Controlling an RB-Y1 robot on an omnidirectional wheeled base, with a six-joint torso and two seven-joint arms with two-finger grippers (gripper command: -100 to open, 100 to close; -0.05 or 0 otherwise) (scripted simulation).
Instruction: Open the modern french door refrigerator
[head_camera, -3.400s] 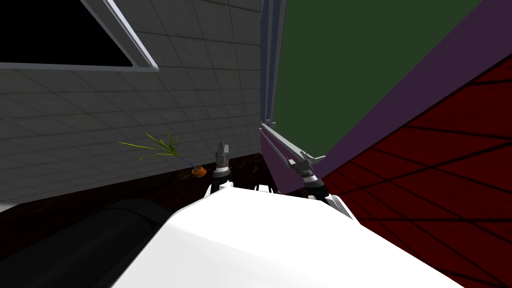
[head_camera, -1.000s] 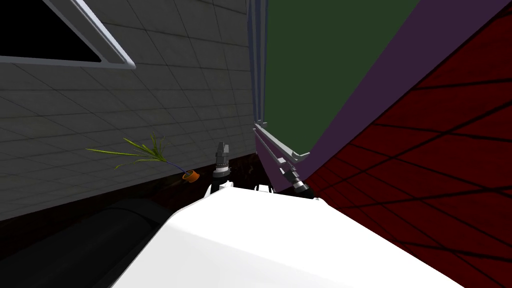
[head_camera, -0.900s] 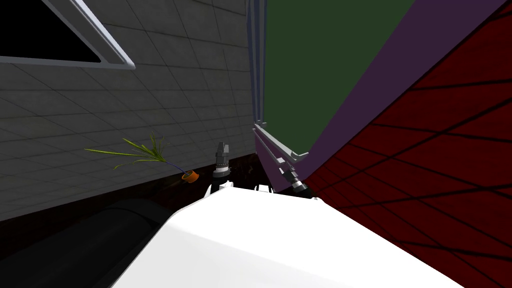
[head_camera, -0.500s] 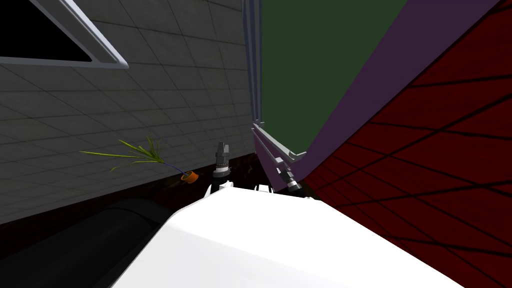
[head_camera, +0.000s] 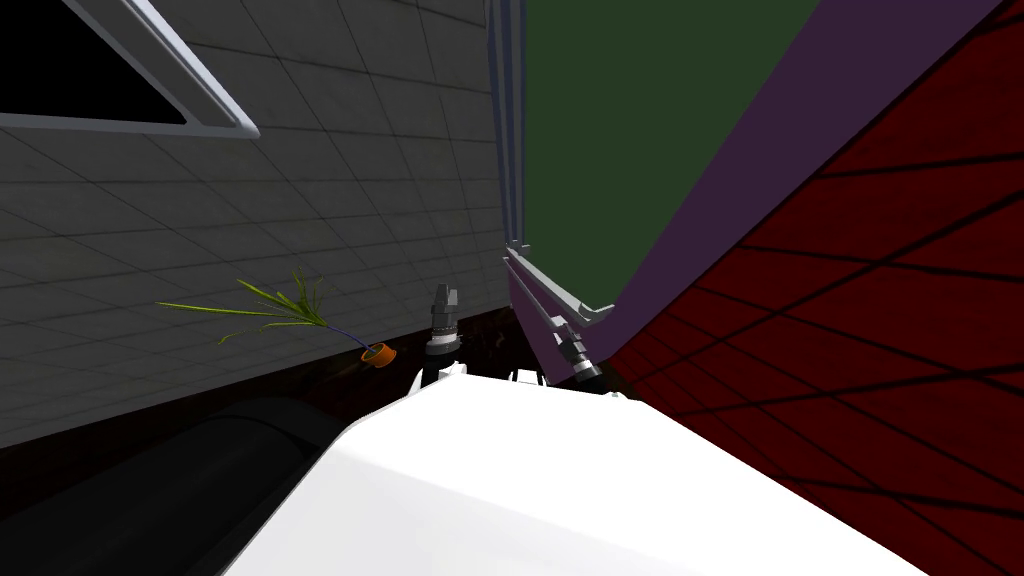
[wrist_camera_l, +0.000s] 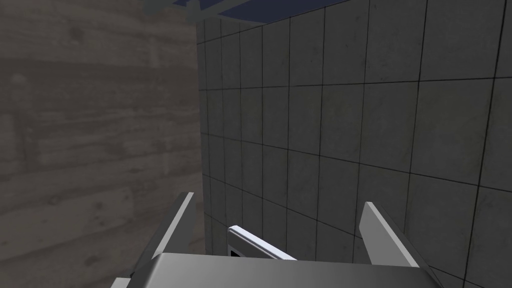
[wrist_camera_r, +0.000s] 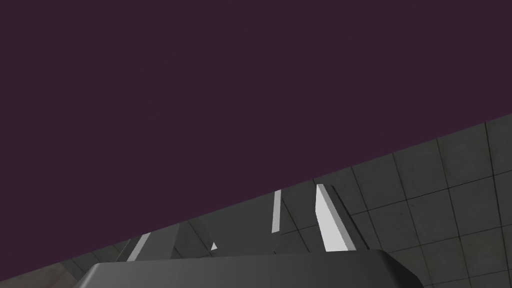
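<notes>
No readable text, label, brand, number or sign appears on any surface.

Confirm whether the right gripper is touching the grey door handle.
Cannot tell. In the head view the right gripper overlaps the grey handle on the purple door, but no contact or gap shows plainly.

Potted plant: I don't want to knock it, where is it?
Head view: the potted plant stands at the foot of the tiled wall, just left of the left gripper.
</notes>
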